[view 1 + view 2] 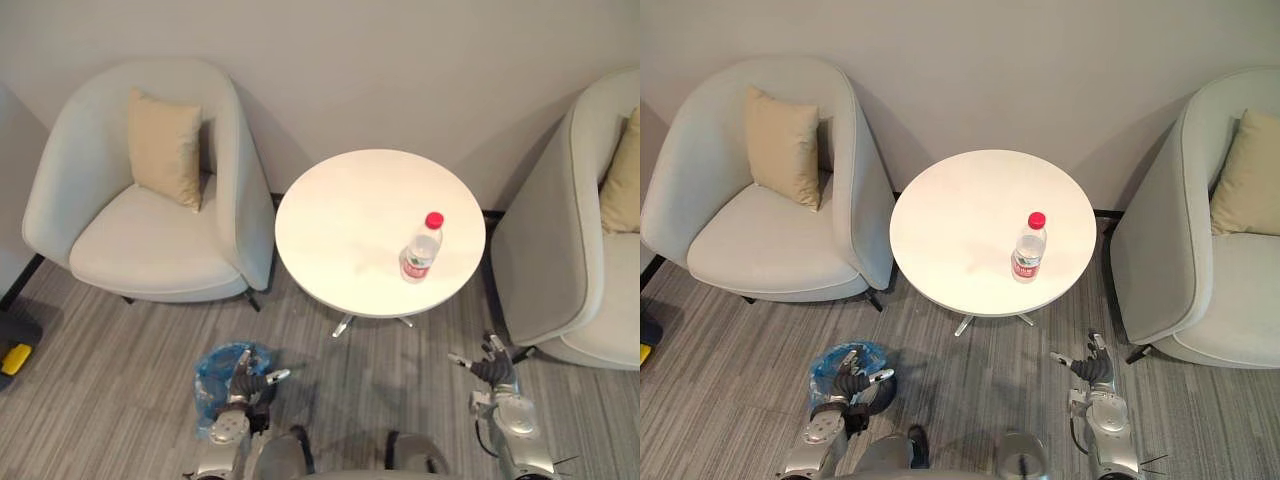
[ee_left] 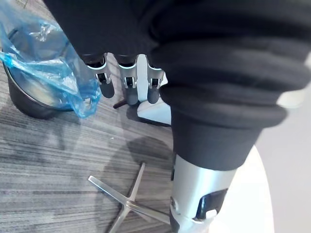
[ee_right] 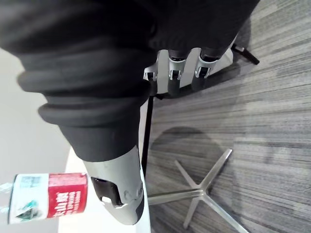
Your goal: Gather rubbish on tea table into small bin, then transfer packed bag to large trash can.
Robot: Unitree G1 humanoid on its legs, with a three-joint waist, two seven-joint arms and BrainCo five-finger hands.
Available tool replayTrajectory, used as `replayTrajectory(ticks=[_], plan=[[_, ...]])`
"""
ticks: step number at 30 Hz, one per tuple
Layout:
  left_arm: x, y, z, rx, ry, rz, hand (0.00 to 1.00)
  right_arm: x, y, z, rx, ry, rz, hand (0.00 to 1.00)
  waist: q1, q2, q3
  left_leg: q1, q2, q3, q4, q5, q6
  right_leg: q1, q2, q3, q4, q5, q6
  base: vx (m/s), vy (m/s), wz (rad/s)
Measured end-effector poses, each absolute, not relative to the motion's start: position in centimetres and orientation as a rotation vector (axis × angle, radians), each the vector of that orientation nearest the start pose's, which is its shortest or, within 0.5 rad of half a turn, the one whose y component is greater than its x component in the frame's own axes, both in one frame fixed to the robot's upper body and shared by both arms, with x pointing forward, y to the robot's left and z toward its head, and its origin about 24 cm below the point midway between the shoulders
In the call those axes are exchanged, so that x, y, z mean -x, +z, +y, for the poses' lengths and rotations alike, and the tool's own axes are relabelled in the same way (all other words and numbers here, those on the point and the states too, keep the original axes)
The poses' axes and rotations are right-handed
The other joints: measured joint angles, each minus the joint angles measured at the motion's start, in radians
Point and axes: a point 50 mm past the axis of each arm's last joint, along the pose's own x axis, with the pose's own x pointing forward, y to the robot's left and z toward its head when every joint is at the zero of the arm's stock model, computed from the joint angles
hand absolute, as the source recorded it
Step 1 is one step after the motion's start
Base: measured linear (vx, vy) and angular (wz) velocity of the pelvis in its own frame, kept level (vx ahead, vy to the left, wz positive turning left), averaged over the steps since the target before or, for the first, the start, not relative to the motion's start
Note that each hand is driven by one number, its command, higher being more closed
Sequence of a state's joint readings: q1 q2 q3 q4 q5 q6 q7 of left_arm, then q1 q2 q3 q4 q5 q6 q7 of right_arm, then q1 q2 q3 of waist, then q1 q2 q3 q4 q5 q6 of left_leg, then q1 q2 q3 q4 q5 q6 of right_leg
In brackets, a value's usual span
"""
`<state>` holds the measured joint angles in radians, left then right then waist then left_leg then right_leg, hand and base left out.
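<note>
**Bottle on the table, both hands empty**

Your one bit of rubbish is a clear plastic bottle with a red cap and red label. It's standing upright on the round white tea table, over on the side nearer the right armchair and well apart from both hands.

The small bin sits on the grey carpet down at the robot's left, just off the table's near-left edge. It's dark-walled and lined with a blue plastic bag that puffs out over the rim.

Your left hand hangs low right by the bin's table-side edge, fingers straight and loose, gripping nothing. From its wrist camera the fingertips sit clear of the bag.

Your right hand hangs low on the other side, near the foot of the right armchair. Its fingers are relaxed too, with nothing in them.

The left armchair stands beside the table against the wall, with a tan cushion propped in it.
</note>
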<state>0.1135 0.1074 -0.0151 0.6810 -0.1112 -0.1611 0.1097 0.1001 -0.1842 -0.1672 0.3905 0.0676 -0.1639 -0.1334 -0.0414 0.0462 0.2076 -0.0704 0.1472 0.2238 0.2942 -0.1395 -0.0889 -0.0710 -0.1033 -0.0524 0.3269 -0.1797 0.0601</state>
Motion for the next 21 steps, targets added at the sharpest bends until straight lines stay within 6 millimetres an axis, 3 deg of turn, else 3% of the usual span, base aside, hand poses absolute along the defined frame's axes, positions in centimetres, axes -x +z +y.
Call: replayTrajectory(ticks=[8, 15, 21], plan=[[-15.3, -11.3, 19.2, -0.067, 0.166, 0.658, 0.0, -22.5, -0.1, -24.9, 0.159, -0.412, 0.099, 0.0, -0.002, 0.009, -0.015, 0.016, -0.016, 0.028, -0.086, 0.016, 0.02, -0.001, 0.014, 0.052, -0.119, 0.082, 0.013, 0.0, 0.04, -0.24], [-14.9, -11.6, 18.1, -0.088, 0.086, 0.673, 0.0, -26.1, 2.8, -23.2, 0.159, -0.349, -0.027, 0.0, 0.007, 0.019, -0.023, 0.015, -0.042, 0.018, -0.163, 0.07, 0.031, 0.002, 0.0, 0.035, -0.185, 0.126, 0.02, -0.02, 0.015, 0.06], [-14.1, -11.9, 17.9, -0.093, 0.053, 0.695, 0.0, -28.3, 2.8, -23.2, 0.192, -0.319, 0.002, 0.0, 0.03, 0.028, -0.023, -0.003, -0.067, -0.039, -0.22, 0.115, 0.042, 0.002, -0.016, -0.021, -0.213, 0.144, 0.024, -0.04, 0.009, 0.27]])
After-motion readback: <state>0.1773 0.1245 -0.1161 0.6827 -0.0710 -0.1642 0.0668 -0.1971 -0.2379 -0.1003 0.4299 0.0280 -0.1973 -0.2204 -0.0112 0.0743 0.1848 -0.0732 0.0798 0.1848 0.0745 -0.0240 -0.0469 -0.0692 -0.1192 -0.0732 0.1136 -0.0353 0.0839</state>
